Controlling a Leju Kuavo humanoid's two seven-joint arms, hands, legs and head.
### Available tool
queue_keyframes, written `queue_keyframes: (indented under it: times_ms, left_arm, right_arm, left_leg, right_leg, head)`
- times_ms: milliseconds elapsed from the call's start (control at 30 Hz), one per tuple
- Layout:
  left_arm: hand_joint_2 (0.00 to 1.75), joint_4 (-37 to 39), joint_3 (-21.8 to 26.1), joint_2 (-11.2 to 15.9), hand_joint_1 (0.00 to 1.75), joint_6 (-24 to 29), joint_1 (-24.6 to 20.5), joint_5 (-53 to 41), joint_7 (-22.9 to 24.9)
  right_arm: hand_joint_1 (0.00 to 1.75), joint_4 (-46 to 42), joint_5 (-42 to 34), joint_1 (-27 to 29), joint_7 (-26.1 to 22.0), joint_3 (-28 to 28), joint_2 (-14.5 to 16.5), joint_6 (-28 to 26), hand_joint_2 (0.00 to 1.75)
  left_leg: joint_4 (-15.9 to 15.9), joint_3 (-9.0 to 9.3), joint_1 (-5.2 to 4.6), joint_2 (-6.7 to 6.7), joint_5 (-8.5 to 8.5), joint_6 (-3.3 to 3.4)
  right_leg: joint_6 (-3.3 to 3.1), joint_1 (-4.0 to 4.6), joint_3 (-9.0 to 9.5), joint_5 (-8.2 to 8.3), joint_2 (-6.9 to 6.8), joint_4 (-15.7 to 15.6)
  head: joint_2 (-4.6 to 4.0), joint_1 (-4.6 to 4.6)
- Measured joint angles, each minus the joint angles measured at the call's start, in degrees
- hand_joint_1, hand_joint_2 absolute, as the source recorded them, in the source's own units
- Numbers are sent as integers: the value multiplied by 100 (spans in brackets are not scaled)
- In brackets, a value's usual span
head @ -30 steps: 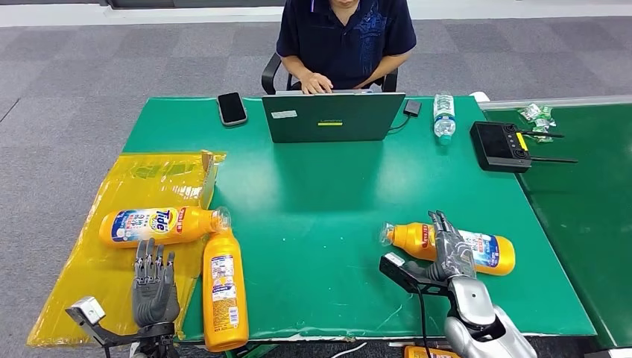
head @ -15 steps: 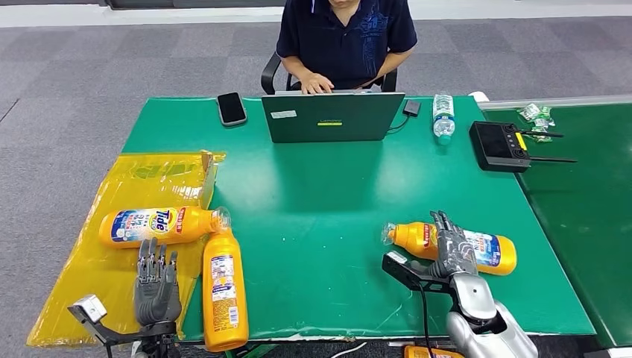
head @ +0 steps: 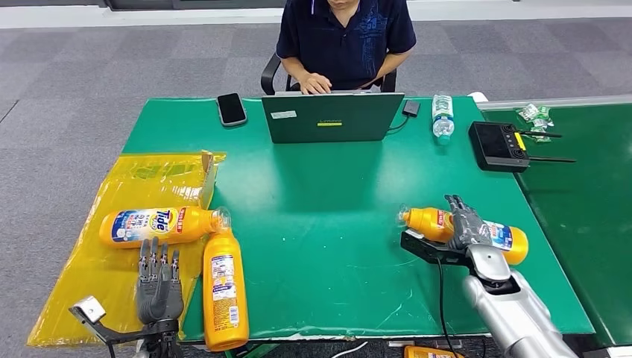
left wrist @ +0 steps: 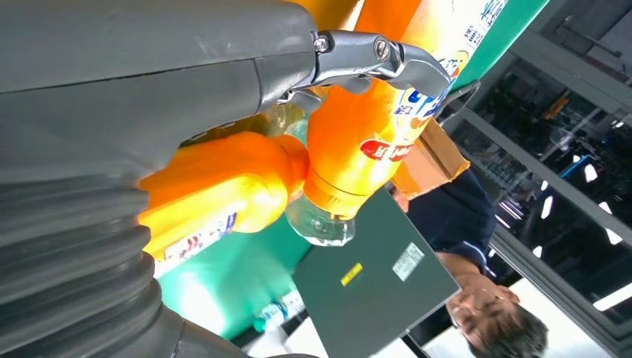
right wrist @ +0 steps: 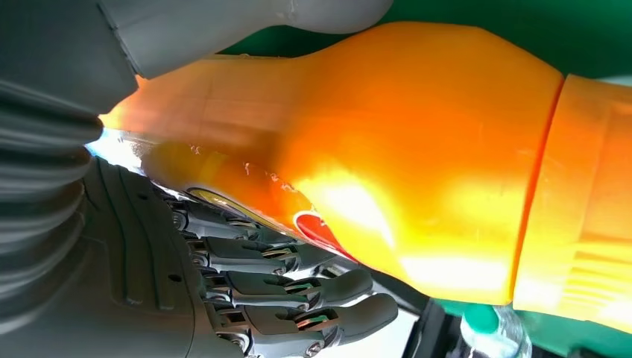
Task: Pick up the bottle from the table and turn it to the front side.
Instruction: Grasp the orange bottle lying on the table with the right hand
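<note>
Green table [head: 328, 224]; translucent yellow plastic sheet [head: 141, 183] over its left edge. Three orange detergent bottles: bottle at the right hand with white-blue label, Tide bottle [head: 160, 224] with blue-white label, third bottle [head: 223, 291] with white panel. Dark grey laptop [head: 332, 117].

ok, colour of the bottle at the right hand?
Orange bottle, right hand resting open against it; clearest in right wrist view.

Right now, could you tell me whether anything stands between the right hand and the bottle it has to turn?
Nothing visible does: the right hand already has its fingers resting open against the bottle.
</note>
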Motion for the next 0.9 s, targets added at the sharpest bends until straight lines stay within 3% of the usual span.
queue_keyframes:
  times_ms: [267, 400, 900]
  left_arm:
    - [175, 229, -72, 2, 0, -317, -109, 656, 156]
    - [175, 374, -88, 2, 0, -446, -178, 959, 306]
    - [175, 607, -91, 5, 0, -493, -233, 1088, 362]
  right_arm:
    - [3, 983, -538, -791, -305, 490, -308, 295, 175]
    - [175, 1411, -667, -1144, -284, 736, -322, 413, 175]
    - [175, 1947, -783, -1487, -330, 992, -332, 418, 175]
  left_leg:
    - [2, 20, -1, 3, 0, 2]
    - [3, 24, -1, 4, 3, 3]
    - [3, 24, -1, 3, 4, 2]
  right_leg:
    - [6, -2, 23, 5, 3, -1]
    - [6, -2, 26, 10, 4, -1]
    - [5, -1, 26, 10, 4, -1]
  head:
    - [0, 0]
    - [0, 0]
    - [0, 0]
